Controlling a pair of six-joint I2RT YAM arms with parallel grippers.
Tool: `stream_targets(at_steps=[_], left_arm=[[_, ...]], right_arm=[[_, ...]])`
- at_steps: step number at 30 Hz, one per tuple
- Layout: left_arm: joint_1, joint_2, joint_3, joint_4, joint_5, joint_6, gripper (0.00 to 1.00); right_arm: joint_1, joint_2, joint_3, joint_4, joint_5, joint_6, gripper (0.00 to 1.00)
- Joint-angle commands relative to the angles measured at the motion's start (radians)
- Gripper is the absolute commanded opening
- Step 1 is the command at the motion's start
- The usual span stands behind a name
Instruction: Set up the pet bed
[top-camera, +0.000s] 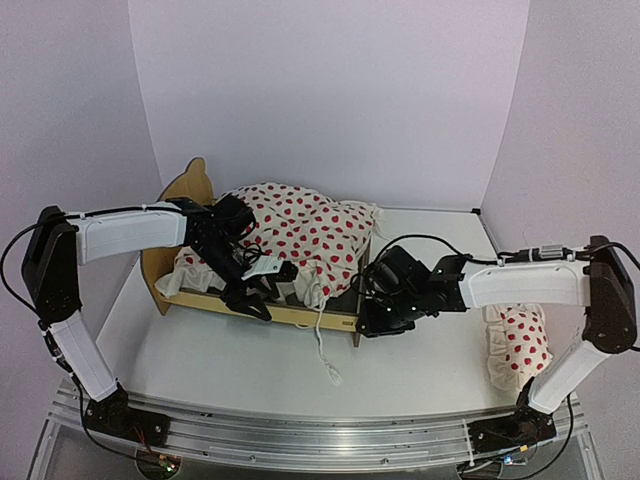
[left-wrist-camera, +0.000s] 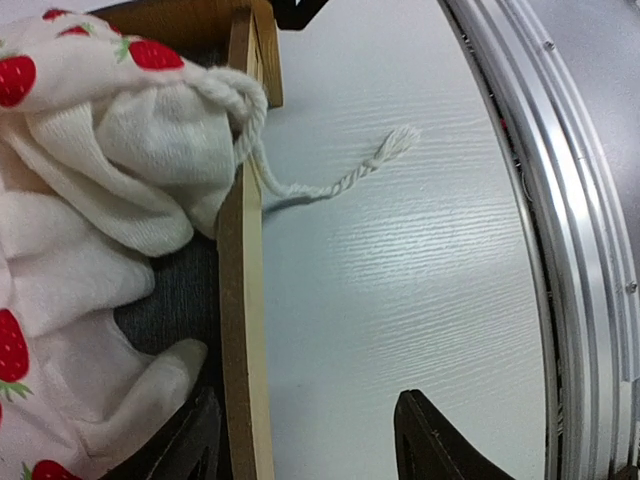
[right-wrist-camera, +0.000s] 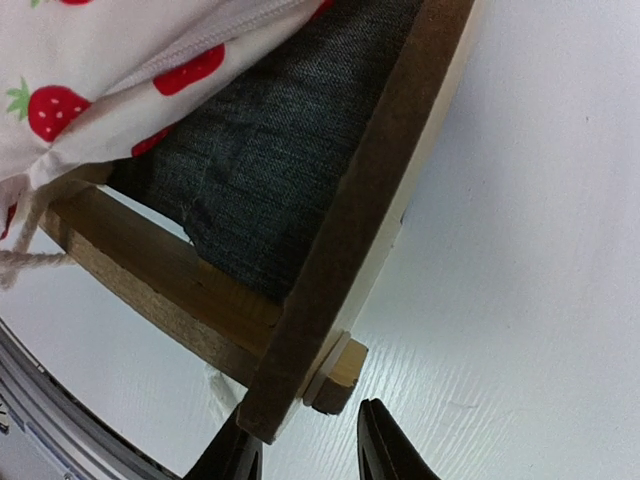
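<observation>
The pet bed (top-camera: 188, 187) stands left of centre, its wavy headboard at the far left. A white red-dotted duvet (top-camera: 300, 225) is heaped on it. My left gripper (top-camera: 252, 296) is open at the bed's front side rail (left-wrist-camera: 243, 300). The rail runs between its fingers, untouched by the outer one. One finger (left-wrist-camera: 190, 445) is inside over the grey base (left-wrist-camera: 170, 300) beside the duvet (left-wrist-camera: 90, 150), the other over the table. My right gripper (right-wrist-camera: 305, 455) is open at the footboard's (right-wrist-camera: 380, 200) lower corner, with a gap beside the wooden peg (right-wrist-camera: 335, 375).
The duvet's white drawstring (top-camera: 322, 345) trails off the bed's front onto the table (left-wrist-camera: 400, 280). A small red-dotted pillow (top-camera: 520, 345) lies at the right, under my right arm. The metal rail (top-camera: 320, 435) runs along the near edge.
</observation>
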Motion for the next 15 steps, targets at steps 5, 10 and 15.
stream_targets(at_steps=[5,10,15], left_arm=[[0.018,0.023,-0.042,0.139,-0.173,0.012,0.59],[0.018,0.046,-0.054,0.198,-0.207,0.009,0.55],[0.018,0.086,-0.042,0.234,-0.228,-0.001,0.52]], right_arm=[[-0.062,0.052,0.068,0.055,0.176,-0.058,0.31],[-0.154,0.109,0.120,0.085,0.094,-0.126,0.31],[-0.228,0.173,0.191,0.091,-0.031,-0.195,0.31]])
